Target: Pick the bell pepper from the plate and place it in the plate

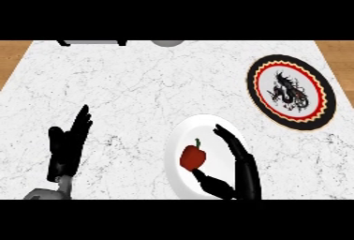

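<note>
The right hand [243, 173] is over the right part of the white plate [181, 136], coming in from the lower edge. Its fingers [232, 143] are straight and lie close together, pointing up and a little to the left, along the right side of the pepper [193, 157] but apart from it. The thumb [211, 182] is spread far away from the fingers and points up-left toward the underside of the pepper; its tip is just beside the pepper, and I cannot tell if it touches. So the hand is wide open, with the pepper in the gap between thumb and fingers, and it holds nothing. The pepper is red with a small green stem on top, and it sits near the middle of the white plate, at the lower centre of the counter [138, 84]. The left hand [66, 150] rests at the left side, fingers straight and pointing up, slightly spread, touching no object. By count there are two plates: the white one, and the dragon plate [325, 101] with a red and black rim at the upper right, well apart from the hand and bare of food. There is one pepper, and there are two hands. At the far edge two more things are cut off, one dark [90, 43] and one grey [167, 43]; what they are I cannot tell.
</note>
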`<control>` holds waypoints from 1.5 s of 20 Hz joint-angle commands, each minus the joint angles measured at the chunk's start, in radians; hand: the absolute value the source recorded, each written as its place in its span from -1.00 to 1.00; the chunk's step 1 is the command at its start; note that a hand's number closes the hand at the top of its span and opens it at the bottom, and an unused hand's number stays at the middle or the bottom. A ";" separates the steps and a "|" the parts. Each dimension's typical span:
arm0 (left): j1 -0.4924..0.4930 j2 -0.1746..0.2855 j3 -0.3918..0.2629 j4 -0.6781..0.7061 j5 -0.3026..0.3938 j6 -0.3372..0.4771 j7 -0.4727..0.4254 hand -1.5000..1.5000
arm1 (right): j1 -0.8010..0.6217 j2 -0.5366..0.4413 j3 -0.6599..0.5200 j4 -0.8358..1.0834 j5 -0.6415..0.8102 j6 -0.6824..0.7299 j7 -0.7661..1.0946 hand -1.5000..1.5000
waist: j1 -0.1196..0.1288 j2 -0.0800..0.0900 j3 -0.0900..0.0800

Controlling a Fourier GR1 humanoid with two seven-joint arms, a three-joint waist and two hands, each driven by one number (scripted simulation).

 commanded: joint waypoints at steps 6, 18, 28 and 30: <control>0.014 -0.036 -0.020 0.021 -0.037 0.026 -0.021 0.00 | -0.072 -0.098 0.086 -0.083 0.444 0.206 0.553 -1.00 | -0.001 -0.005 -0.004; -0.049 -0.042 -0.001 0.019 -0.039 -0.002 0.038 0.00 | -0.283 0.050 0.103 -0.187 0.311 0.820 1.059 -1.00 | 0.010 0.001 0.000; -0.068 -0.088 0.079 0.091 -0.077 -0.067 0.000 0.00 | -0.250 0.110 -0.003 -0.099 0.348 0.898 0.967 -1.00 | 0.010 0.002 0.001; -0.070 -0.074 0.076 0.008 -0.096 -0.055 0.088 0.00 | -0.253 0.079 -0.047 -0.081 0.337 0.909 0.907 -1.00 | 0.011 0.001 0.001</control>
